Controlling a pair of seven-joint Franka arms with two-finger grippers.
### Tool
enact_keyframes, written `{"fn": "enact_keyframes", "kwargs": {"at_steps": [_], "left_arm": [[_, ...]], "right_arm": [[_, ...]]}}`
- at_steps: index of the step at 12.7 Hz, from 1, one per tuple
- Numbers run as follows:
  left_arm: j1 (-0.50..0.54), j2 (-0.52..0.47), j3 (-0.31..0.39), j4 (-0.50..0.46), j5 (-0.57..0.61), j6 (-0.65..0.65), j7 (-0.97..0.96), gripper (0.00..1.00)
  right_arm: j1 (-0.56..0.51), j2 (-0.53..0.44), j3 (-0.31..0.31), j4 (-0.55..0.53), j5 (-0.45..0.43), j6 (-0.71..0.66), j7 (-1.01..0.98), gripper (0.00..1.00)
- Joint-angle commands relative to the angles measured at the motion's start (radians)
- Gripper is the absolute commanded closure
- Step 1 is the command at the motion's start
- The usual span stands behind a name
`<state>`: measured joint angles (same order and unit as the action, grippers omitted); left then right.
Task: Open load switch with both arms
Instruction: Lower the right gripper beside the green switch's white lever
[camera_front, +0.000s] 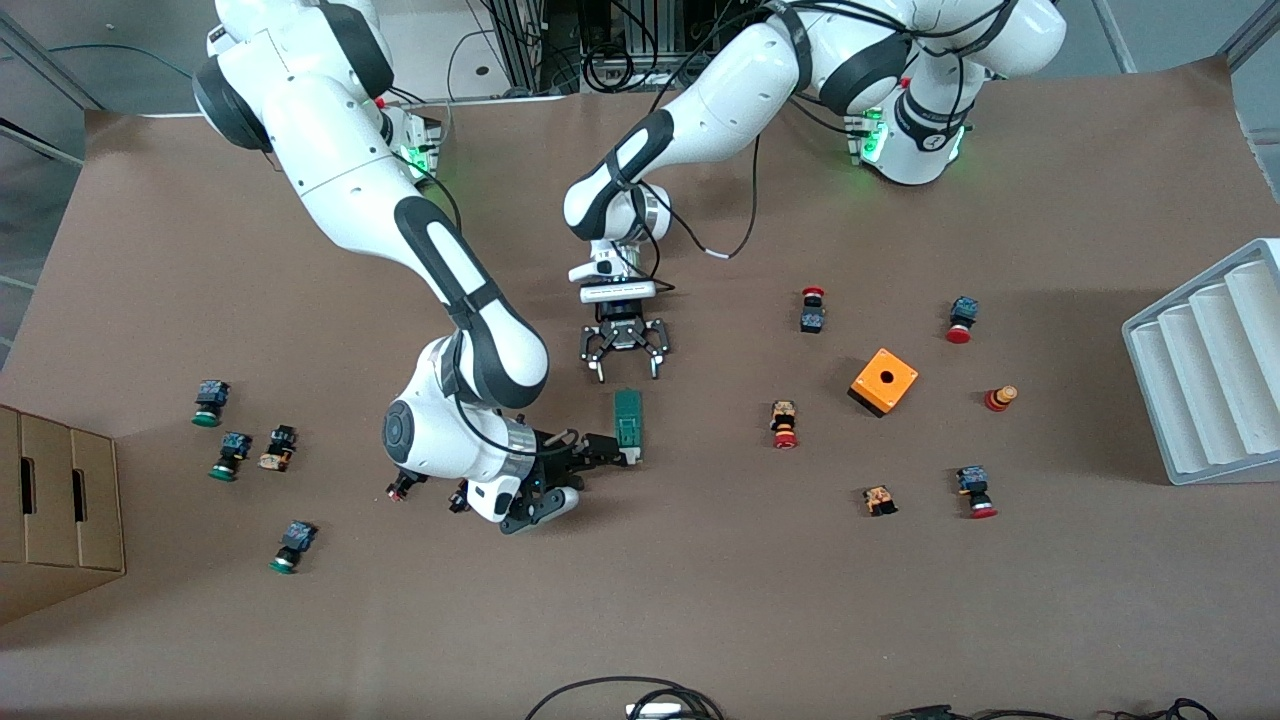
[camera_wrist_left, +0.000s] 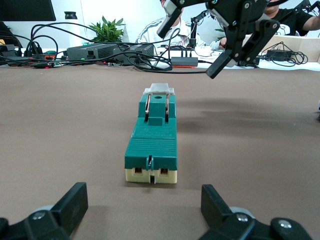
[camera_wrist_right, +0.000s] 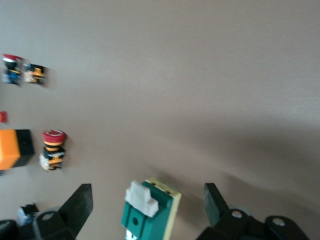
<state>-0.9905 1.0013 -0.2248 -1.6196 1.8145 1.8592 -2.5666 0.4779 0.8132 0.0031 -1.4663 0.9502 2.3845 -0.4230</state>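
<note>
Jaws released on both arms, each lined up on one end of the load switch (camera_front: 628, 422).

The left gripper (camera_front: 627, 368) hangs just over the switch's end toward the robots, jaws spread wide. The right gripper (camera_front: 607, 450) hovers well above the end nearer the front camera, straddling the white tab (camera_wrist_right: 141, 198); contact seems absent, though it's hard to tell. The switch lies flat mid-bench (camera_front: 700, 600), so one arm can likely brace it while the other pulls the tab.

Bright even light, soft shadows, slight wrist-view blur
</note>
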Motion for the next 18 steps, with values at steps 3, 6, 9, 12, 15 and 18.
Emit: {"fn": "enact_keyframes", "kwargs": {"at_steps": [3, 6, 9, 12, 15, 18], "left_arm": [[0.007, 0.045, 0.007, 0.02, 0.012, 0.012, -0.03, 0.0], [0.007, 0.043, 0.007, 0.02, 0.014, 0.012, -0.03, 0.0], [0.007, 0.045, 0.007, 0.02, 0.014, 0.012, -0.03, 0.0], [0.007, 0.045, 0.007, 0.02, 0.014, 0.012, -0.03, 0.0], [0.007, 0.045, 0.007, 0.02, 0.012, 0.012, -0.03, 0.0], [0.007, 0.045, 0.007, 0.02, 0.014, 0.012, -0.03, 0.0]], "right_arm": [[0.007, 0.034, -0.005, 0.034, 0.105, 0.015, -0.089, 0.01], [0.008, 0.04, -0.005, 0.035, 0.102, 0.016, -0.138, 0.01], [0.028, 0.041, -0.008, 0.035, 0.101, 0.019, -0.171, 0.05], [0.057, 0.043, -0.011, 0.023, 0.108, 0.068, -0.158, 0.04], [0.059, 0.043, -0.021, 0.018, 0.108, 0.078, -0.169, 0.05], [0.054, 0.043, -0.031, 0.011, 0.107, 0.078, -0.189, 0.06]]}}
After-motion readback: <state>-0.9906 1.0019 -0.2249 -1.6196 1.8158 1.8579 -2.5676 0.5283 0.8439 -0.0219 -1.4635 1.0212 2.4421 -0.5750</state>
